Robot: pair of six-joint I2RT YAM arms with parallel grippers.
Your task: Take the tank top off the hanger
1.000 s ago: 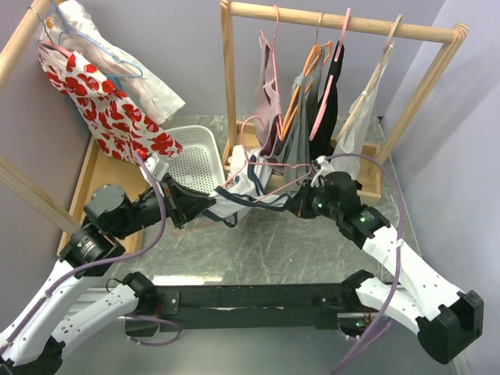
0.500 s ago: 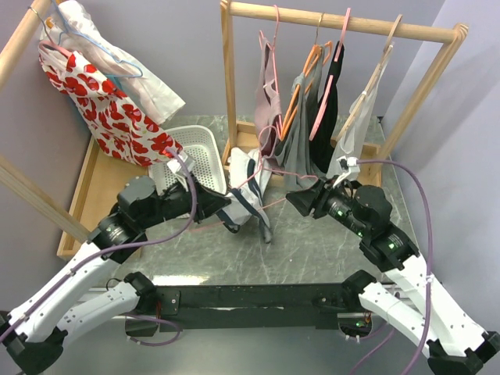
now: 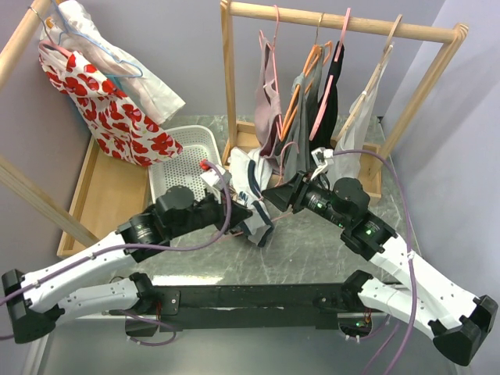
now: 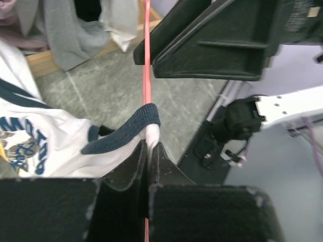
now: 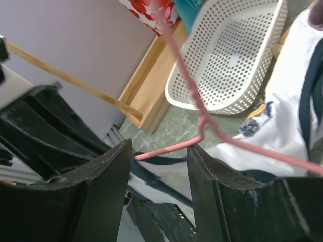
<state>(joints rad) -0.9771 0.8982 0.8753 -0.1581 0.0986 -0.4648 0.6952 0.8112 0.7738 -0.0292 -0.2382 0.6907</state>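
Pink hanger (image 4: pixel 147 60): a thin rod that runs straight down into the slit between the left gripper's fingers. In the right wrist view its bend sits in the gap of the right gripper.
White tank top (image 4: pixel 45 146): navy trim and a blue print. It hangs bunched over the middle of the counter between the two grippers, with a strap end looped over the hanger. Whether its lowest fold touches the stone cannot be told.
Left gripper (image 4: pixel 149 147): pinched narrow on the navy strap edge, with the hanger rod in the same slit.
Right gripper (image 5: pixel 159 146): spread wide around the hanger's bend, with the rod reaching from one fingertip to the other.
Counter (image 3: pixel 312 250): grey veined stone. A bare strip lies between the garment and the arm bases, and its right edge runs close to the lilac wall.
Basket (image 3: pixel 187 131): white and perforated, just behind and left of the tank top.
Wooden rack (image 3: pixel 336 19): its left post stands directly behind the tank top, and its hung clothes (image 3: pixel 301 117) reach down near the right gripper.
Flowered garment (image 3: pixel 101 101): far left, well apart.
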